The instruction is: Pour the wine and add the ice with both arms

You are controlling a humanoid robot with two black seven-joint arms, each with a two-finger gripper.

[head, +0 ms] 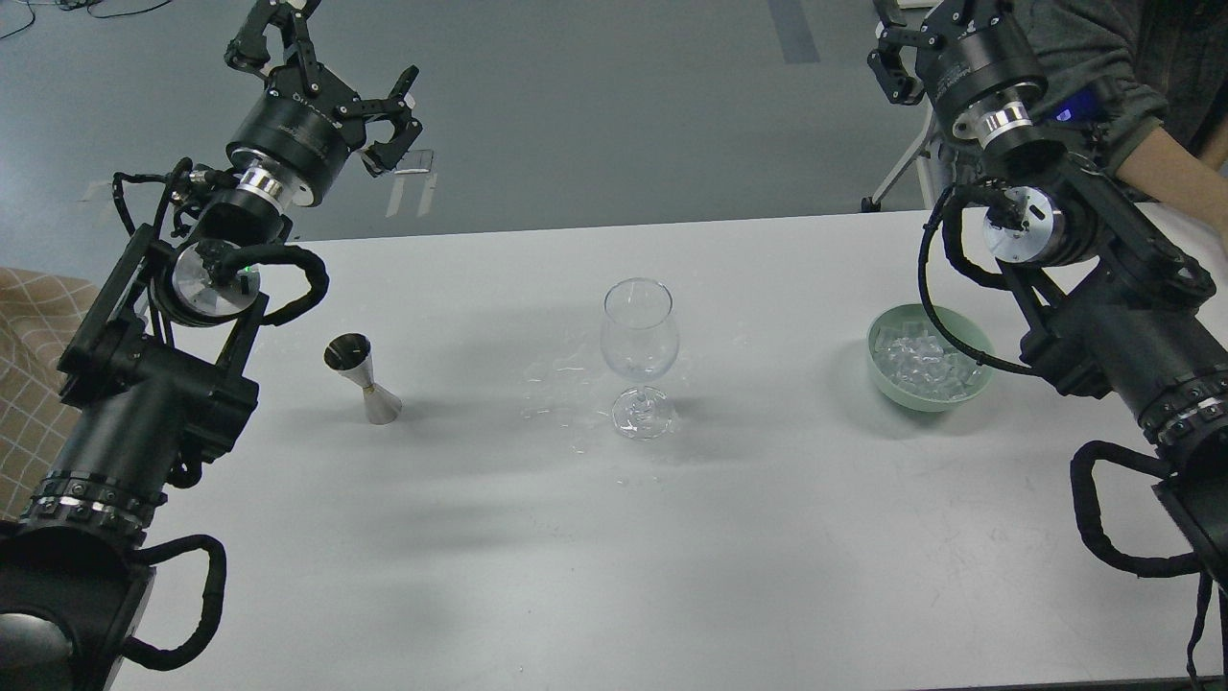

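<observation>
Fingers (398, 91) of the left gripper (326, 58) are spread wide with nothing between them, held high above the far left edge of the table; the right gripper (897, 58) sits partly cut off at the top of the view, and I cannot tell how its fingers stand.

Largest in the scene is the white table (767, 537), which fills most of the view. Both arms come next: the left arm (134, 413) rises from the lower left corner and the right arm (1132, 336) from the right edge, each black with silver joint rings and looped cables. A person's grey-sleeved arm (1142, 125) reaches in at the upper right, just behind the right arm.

Near the right arm, on the table, stands a pale green bowl (887, 379) holding the ice (926, 363), a heap of clear cubes. At the middle of the table a stemmed wine glass (640, 355) stands upright, looking empty. Left of it, well apart, a steel jigger (365, 376) stands upright on its smaller cone; whether the wine is inside cannot be seen from here. Smallest are clear droplets or shards (561, 379) scattered on the tabletop just left of the glass's foot.
</observation>
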